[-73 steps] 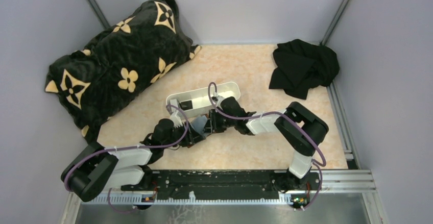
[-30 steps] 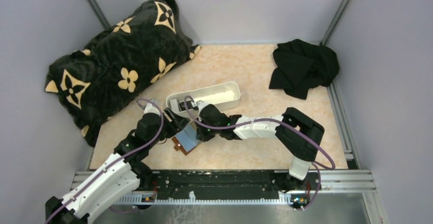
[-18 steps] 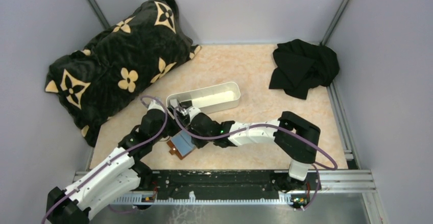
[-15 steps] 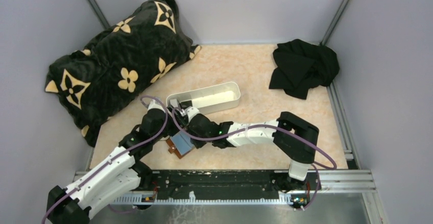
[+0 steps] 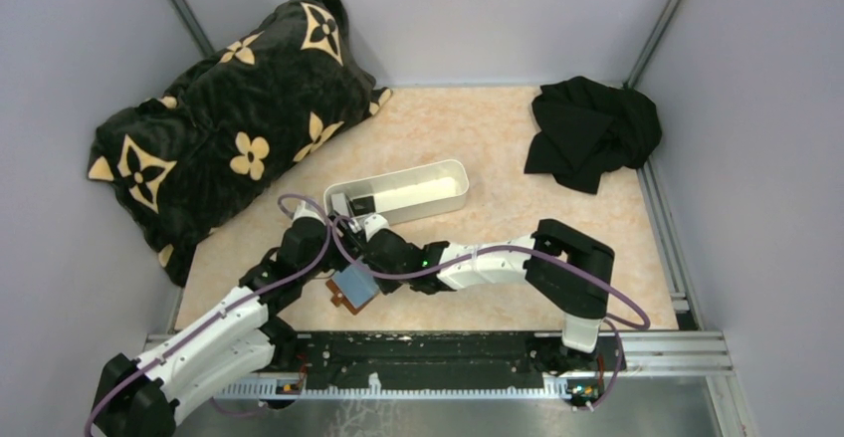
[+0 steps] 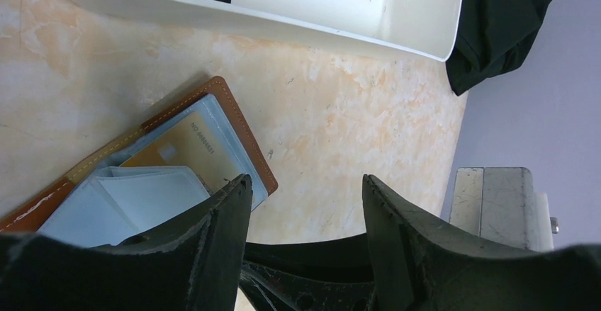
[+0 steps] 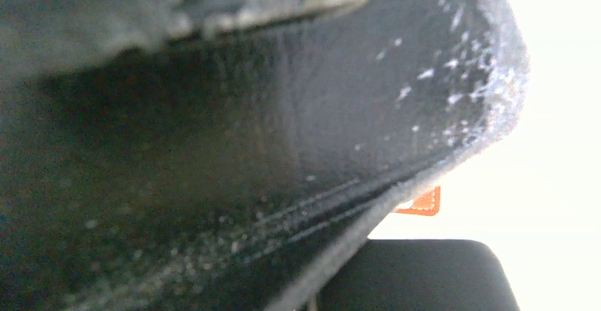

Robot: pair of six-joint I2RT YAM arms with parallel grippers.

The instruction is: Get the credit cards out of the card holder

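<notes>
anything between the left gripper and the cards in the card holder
Nothing visible. The open left gripper hovers just over the open card holder, a tan card showing in its pocket; the shut right gripper sits at the holder's far edge.

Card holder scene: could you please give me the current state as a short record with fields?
card holder: lies open on the table, blue-grey pockets up
credit card: one tan card in a pocket, not yet out
left gripper: open, over the holder's edge, holding nothing
right gripper: shut, at the holder's far edge; grip unclear
white tray: beyond the holder, apart from it
</notes>
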